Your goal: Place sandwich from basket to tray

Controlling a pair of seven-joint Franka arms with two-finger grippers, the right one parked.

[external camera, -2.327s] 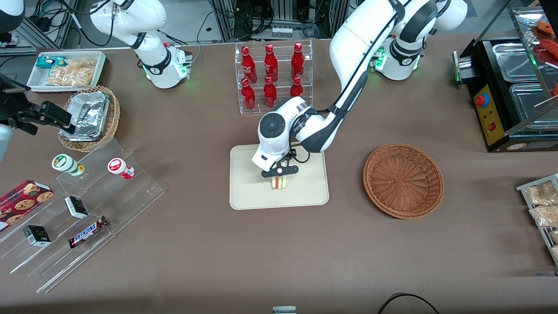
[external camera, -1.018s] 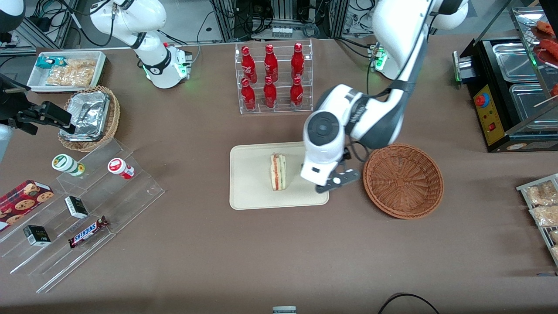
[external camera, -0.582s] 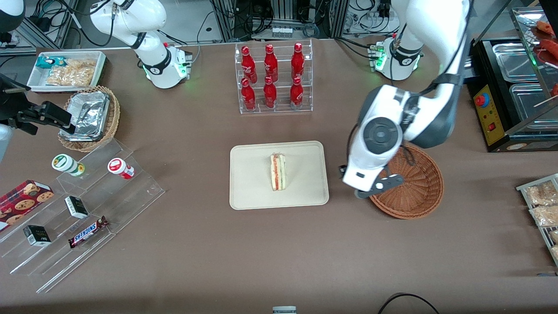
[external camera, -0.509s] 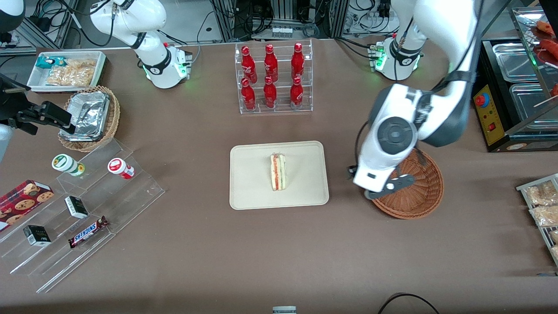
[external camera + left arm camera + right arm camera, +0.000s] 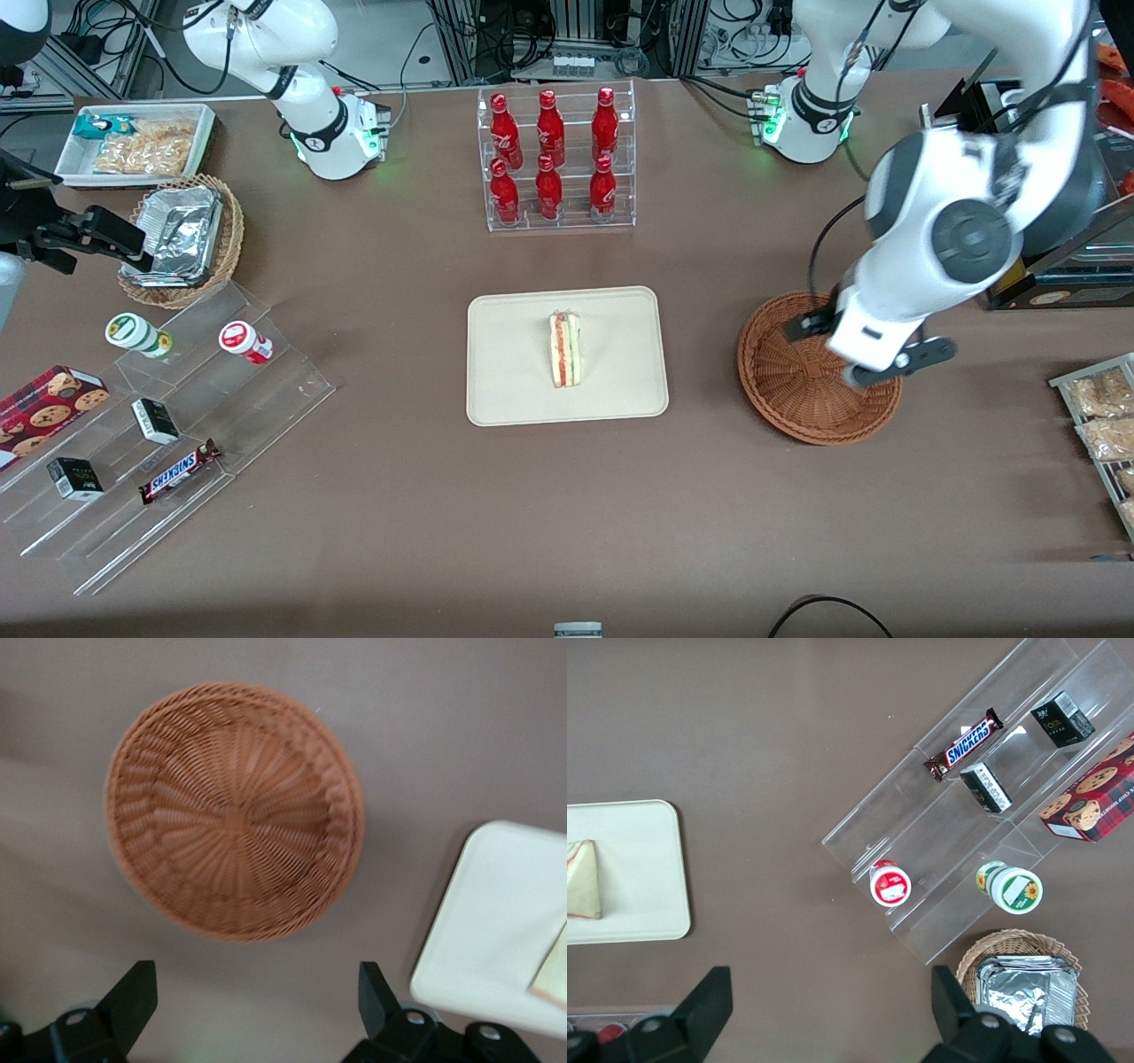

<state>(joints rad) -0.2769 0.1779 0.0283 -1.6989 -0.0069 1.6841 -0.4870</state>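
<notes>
The sandwich (image 5: pixel 565 350) stands on its edge in the middle of the cream tray (image 5: pixel 505 390), red and green filling facing up. It also shows in the right wrist view, as the sandwich (image 5: pixel 583 879) on the tray (image 5: pixel 642 859). The reddish-brown basket (image 5: pixel 797 394) sits beside the tray toward the working arm's end, with nothing in it. My gripper (image 5: pixel 890 363) hangs high above the basket's rim on the side away from the tray. In the left wrist view the gripper (image 5: pixel 254 992) is open with only tablecloth between its fingers, and the basket (image 5: pixel 235 811), a tray corner (image 5: pixel 496 921) and a sandwich tip (image 5: pixel 554 970) show below.
A clear rack of red bottles (image 5: pixel 554 159) stands farther from the front camera than the tray. Toward the parked arm's end are stepped acrylic shelves with snacks (image 5: pixel 159 425), a tan basket of foil trays (image 5: pixel 182 239) and a white bin (image 5: pixel 133 142). A food warmer (image 5: pixel 1028 177) stands at the working arm's end.
My gripper let go of the sandwich on the tray, rose, and swung toward the working arm's end, passing over the basket. The sandwich stays where it was left.
</notes>
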